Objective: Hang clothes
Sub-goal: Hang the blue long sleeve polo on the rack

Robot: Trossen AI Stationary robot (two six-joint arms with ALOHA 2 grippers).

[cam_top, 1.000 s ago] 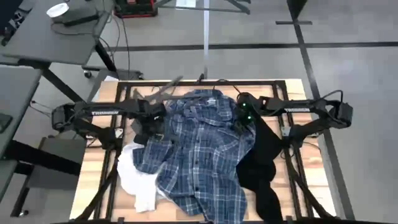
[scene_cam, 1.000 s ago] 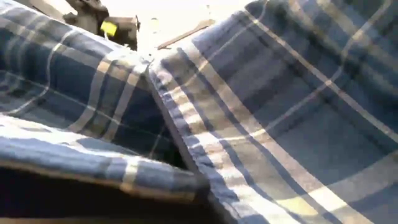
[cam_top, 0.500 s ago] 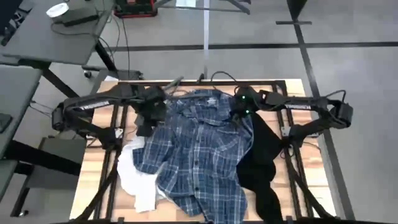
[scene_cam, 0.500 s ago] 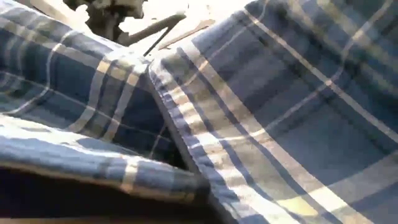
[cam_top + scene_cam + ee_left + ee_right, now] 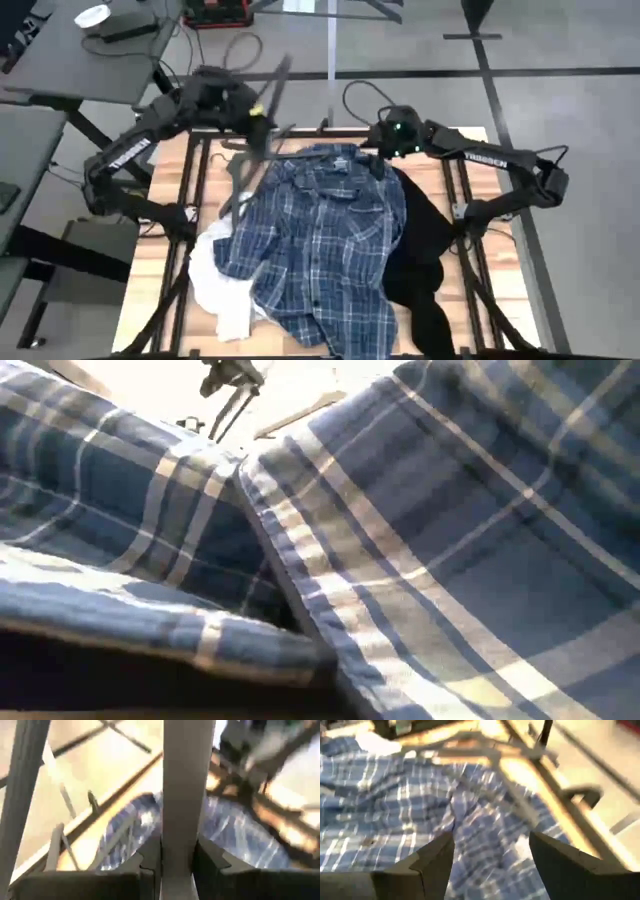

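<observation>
Two claws raised beyond plaid shirt (image 5: 320, 240), left claw (image 5: 262, 108) gripping hanger (image 5: 250, 150)

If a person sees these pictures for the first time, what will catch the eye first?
Most striking is the blue-and-white plaid shirt, spread over the middle of the table, with a black top along its right side and a white top showing at its lower left. Next, the left gripper is raised over the table's far left corner, shut on a dark hanger. The right gripper is open near the collar.
</observation>
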